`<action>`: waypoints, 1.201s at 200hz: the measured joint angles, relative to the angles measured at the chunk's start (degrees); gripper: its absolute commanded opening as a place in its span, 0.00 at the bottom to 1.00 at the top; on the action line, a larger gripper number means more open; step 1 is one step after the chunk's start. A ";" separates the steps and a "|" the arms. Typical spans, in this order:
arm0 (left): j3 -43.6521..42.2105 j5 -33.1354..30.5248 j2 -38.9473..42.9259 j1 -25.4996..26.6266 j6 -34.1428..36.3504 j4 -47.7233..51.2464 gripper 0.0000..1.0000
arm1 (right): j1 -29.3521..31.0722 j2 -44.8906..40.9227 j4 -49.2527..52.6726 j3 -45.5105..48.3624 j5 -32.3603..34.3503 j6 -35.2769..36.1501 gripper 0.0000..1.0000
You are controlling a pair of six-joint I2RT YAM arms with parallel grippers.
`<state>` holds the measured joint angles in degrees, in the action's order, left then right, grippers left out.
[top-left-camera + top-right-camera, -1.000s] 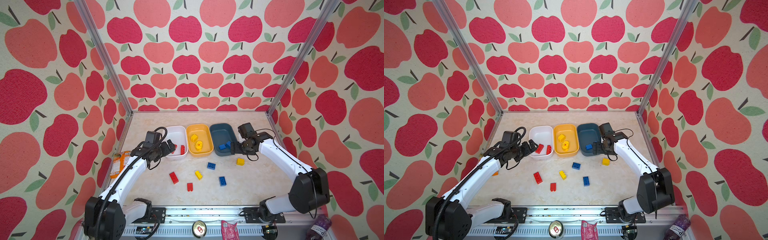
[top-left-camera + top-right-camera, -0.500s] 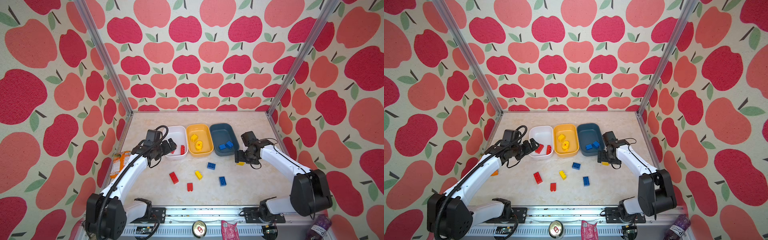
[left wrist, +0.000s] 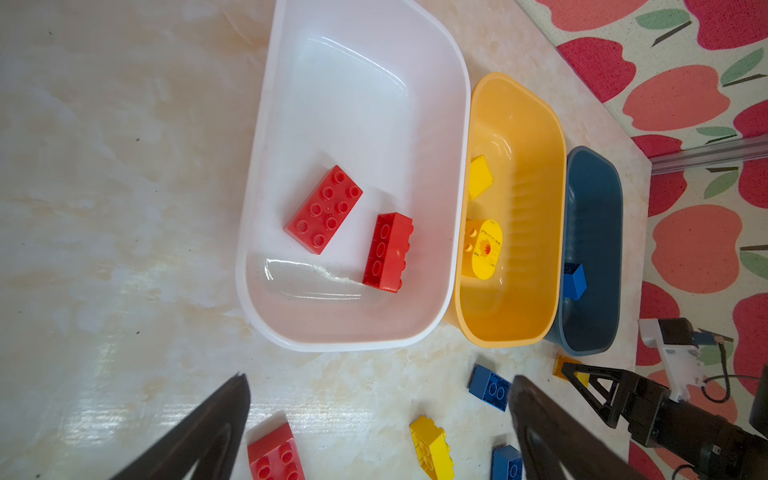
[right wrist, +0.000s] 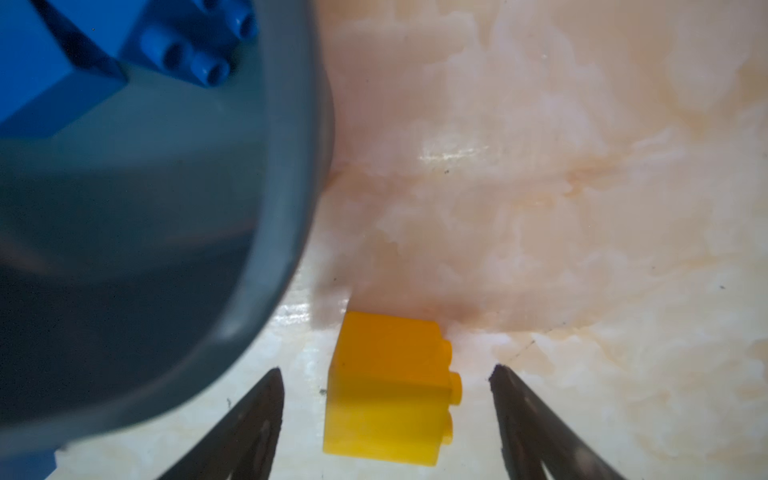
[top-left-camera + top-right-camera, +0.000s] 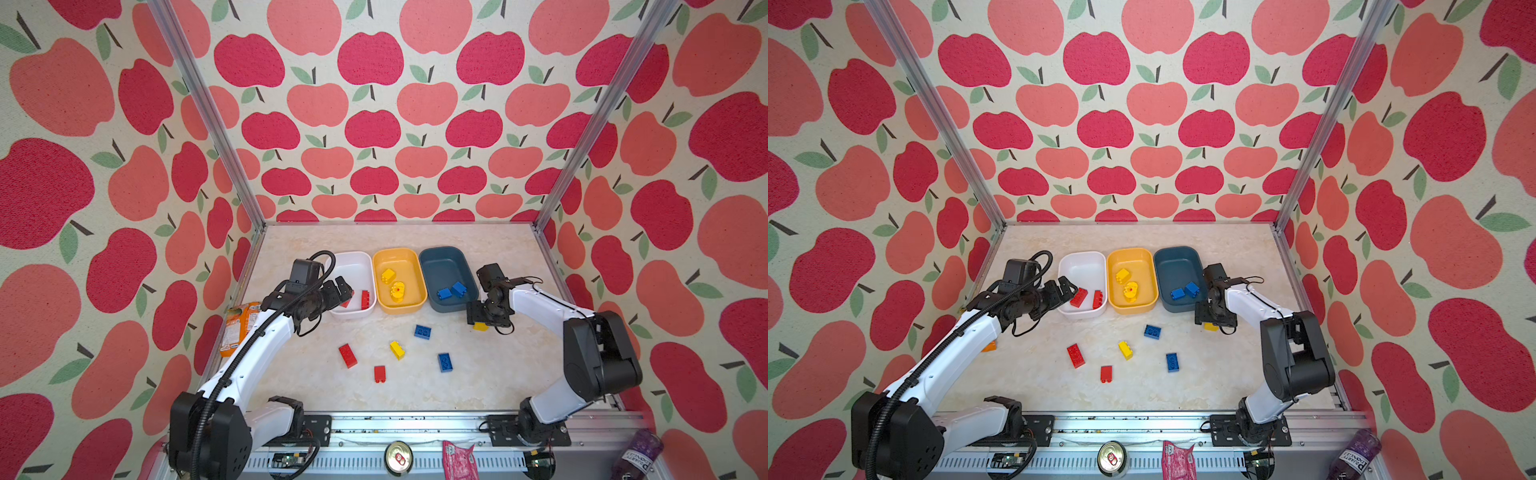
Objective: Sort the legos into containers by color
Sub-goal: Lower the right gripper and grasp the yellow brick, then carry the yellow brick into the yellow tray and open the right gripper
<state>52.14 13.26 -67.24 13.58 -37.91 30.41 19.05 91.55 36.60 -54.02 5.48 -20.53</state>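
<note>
Apple-print walls close in a pale marbled tabletop (image 5: 478,374), and we take the slate-blue tub (image 5: 441,250) as our mark. The yellow-orange tub (image 5: 395,251) sits right against its side, and the white tub (image 5: 353,254) is one place further along.

Just off the slate-blue tub's corner on the robot's side lies a small yellow brick (image 4: 386,386), resting on the table close to the tub wall but apart from it. The right gripper (image 4: 386,372) is down over it, with its jaws released either side and a gap at each face, so nothing is grasped.

The brick is tipped on its side, with its studs facing one finger (image 4: 532,415). We judge the squeeze would land on studs and underside. It looks nearly cubic, so its long axis hardly matters. This arm is by far the nearer.

The left gripper (image 3: 380,377) hangs wide open and empty by the white tub, two tubs along from our mark.
</note>
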 measured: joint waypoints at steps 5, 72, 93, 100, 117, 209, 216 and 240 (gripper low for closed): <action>0.00 -0.17 0.11 0.00 0.02 0.04 0.99 | -0.02 0.11 -0.15 0.13 0.00 0.04 0.71; 0.00 -0.76 0.24 0.00 -0.17 0.20 0.99 | -0.44 0.42 -1.11 0.37 0.02 0.98 0.45; 0.00 -0.76 0.24 0.00 -0.17 0.20 0.99 | -0.44 0.26 -1.03 0.37 -0.11 1.01 0.41; 0.00 -0.76 0.24 0.00 -0.17 0.17 0.99 | -0.44 0.13 -0.98 0.42 -0.20 0.96 0.40; 0.00 -0.74 0.26 0.00 -0.17 0.17 0.99 | -0.44 -1.07 -0.85 0.92 -0.39 0.92 0.39; -0.02 -0.70 0.52 0.00 -0.17 -0.04 0.99 | 7.06 -11.52 5.40 -1.25 -1.07 -3.52 0.37; -0.04 -0.70 0.50 0.00 -0.17 -0.04 0.99 | 8.28 -11.50 5.64 -2.29 -1.05 -3.96 0.37; -0.22 -0.55 0.52 0.00 -0.15 -0.07 0.99 | 12.07 -10.19 6.60 -7.72 -0.70 -4.90 0.37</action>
<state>51.92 12.71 -66.72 13.58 -38.06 30.35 31.11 81.36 43.20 -61.73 4.78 -25.43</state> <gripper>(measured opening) 0.992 0.463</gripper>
